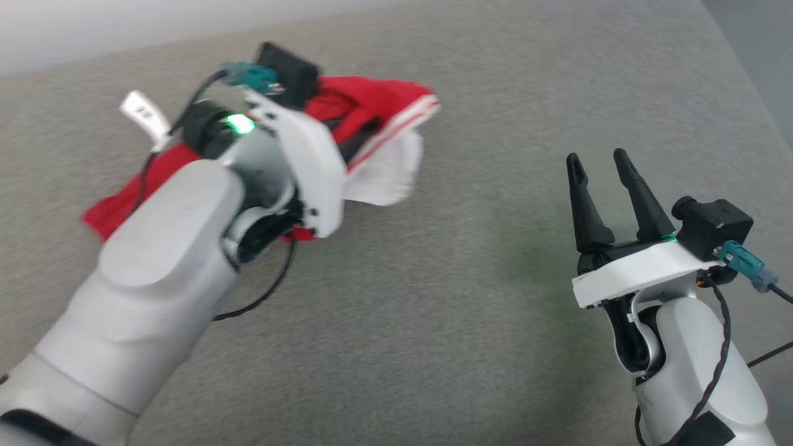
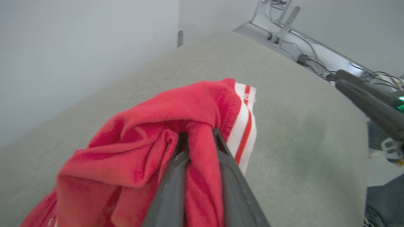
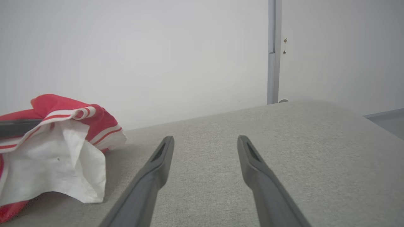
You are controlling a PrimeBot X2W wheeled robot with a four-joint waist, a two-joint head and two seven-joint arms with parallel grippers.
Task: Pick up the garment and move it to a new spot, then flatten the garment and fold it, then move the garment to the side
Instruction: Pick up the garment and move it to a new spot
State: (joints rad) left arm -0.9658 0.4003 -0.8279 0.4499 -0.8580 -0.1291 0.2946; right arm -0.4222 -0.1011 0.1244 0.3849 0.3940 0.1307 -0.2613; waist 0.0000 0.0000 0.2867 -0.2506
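Much of the crumpled red soft-fabric jersey hides behind the left gripper pinching it; the right gripper stands spread, with grey fabric surface open between them.

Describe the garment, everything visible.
The garment is red, soft-looking fabric with a white panel and red-and-white stripe trim along one edge. It is crumpled into a bunch, not flat. The left end effector is pinched shut on a red fold and holds that part up. The white panel hangs down, and the lowest folds seem to rest on the grey fabric surface. Nothing else touches it.
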